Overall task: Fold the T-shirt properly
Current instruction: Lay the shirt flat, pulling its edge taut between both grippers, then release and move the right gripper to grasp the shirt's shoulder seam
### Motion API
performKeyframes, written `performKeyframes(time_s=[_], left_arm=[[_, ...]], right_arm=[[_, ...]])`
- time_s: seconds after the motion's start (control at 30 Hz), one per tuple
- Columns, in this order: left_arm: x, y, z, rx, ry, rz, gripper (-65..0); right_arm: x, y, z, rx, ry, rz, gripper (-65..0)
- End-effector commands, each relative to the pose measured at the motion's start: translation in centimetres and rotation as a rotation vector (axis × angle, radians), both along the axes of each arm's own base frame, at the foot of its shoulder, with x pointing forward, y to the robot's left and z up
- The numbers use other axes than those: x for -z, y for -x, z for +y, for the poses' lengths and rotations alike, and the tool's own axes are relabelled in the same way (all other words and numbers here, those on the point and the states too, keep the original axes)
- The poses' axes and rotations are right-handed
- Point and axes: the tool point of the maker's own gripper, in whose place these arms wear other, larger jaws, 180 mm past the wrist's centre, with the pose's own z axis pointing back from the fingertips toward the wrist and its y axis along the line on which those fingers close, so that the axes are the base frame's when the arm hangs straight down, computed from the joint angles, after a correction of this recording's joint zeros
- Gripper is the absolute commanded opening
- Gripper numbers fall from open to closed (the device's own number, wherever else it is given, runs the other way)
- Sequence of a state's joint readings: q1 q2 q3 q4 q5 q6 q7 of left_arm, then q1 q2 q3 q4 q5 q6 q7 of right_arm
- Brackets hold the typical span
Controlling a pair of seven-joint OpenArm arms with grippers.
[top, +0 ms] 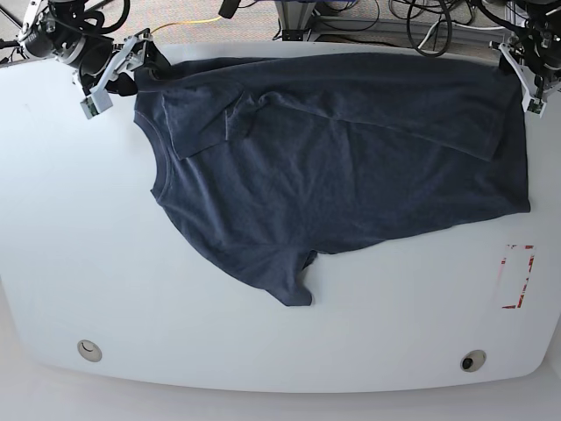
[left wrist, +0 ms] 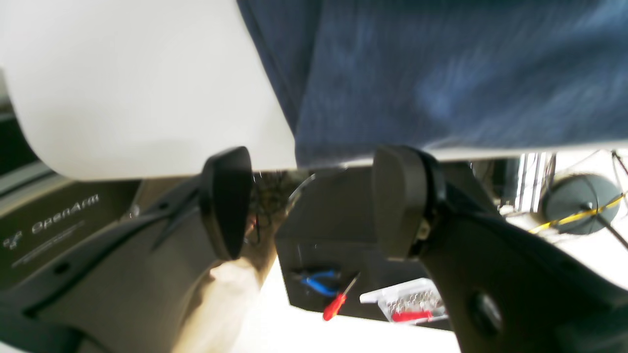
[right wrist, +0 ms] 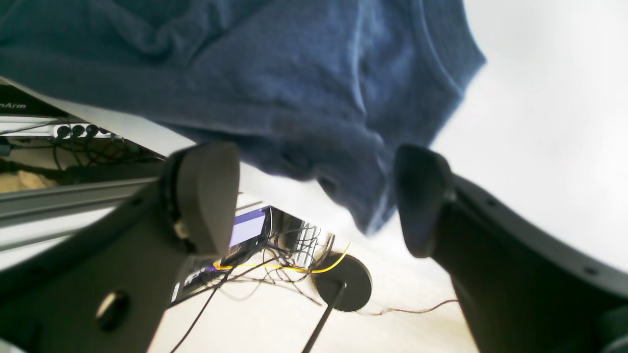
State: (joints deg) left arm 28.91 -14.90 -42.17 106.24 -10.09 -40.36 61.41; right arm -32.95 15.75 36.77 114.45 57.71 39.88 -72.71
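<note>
The T-shirt (top: 333, 167) was laid lengthwise between the open, empty right gripper (top: 131, 66) and left gripper (top: 524, 74), both at its far corners.

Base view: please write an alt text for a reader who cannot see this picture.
A dark navy T-shirt lies spread on a white table, its upper edge folded down. The right gripper and the left gripper, both open, are at the shirt's two far corners.

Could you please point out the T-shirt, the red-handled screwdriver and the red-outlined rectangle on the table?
T-shirt (top: 351, 167): base view, middle of the body.
Red-handled screwdriver (left wrist: 333, 306): left wrist view, on its handle.
Red-outlined rectangle (top: 518, 276): base view, centre of the marking on the table.
</note>
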Motion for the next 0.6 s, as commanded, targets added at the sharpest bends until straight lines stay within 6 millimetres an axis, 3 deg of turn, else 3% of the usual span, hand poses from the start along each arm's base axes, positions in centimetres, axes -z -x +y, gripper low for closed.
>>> performKeyframes(time_s=[0.0,0.17,0.27,0.37,0.57], left_arm=[[-0.6,0.1,1.4,-0.007,-0.042,0.005,-28.3],[-1.2,0.2,2.1,-0.034,-0.054,-0.014,-28.3],[-1.6,-1.2,2.1,-0.035,-0.056,-0.048,-28.3],[-1.6,-1.2,2.2,-0.039,-0.055,-0.052,-28.3],[-1.6,-1.4,2.0,-0.033,-0.053,-0.054,-28.3]], right_arm=[[-0.1,1.4,-1.0,-0.023,0.042,0.043,-19.0],[0.4,3.4,-1.4,-0.046,0.062,0.107,-19.0],[0.7,4.8,-1.6,-0.055,0.069,0.149,-19.0],[0.9,6.0,-1.8,-0.054,0.074,0.181,-19.0],[-0.4,3.7,-2.6,0.000,0.057,0.086,-19.0]])
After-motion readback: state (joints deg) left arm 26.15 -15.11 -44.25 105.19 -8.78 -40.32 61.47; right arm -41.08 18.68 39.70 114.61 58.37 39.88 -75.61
